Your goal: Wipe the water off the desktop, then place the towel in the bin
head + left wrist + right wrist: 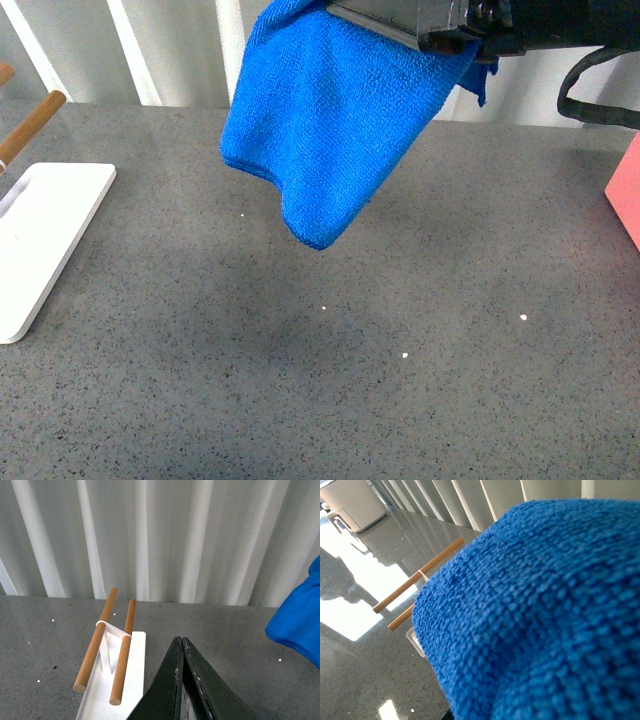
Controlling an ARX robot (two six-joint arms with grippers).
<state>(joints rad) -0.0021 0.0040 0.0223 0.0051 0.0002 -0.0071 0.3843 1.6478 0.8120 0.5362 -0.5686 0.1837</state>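
your front view looks down on the desktop; both wrist views, closer, share the wooden rods.

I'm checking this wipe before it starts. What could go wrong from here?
The towel hangs bunched from the right gripper, while the water drops lie far apart on the desktop; one pass may miss some. A wide leftward sweep might knock the white tray and its wooden rods.

No legible text or labels.

Jaws closed over the desktop, between towel and white tray with 2 wooden rods.
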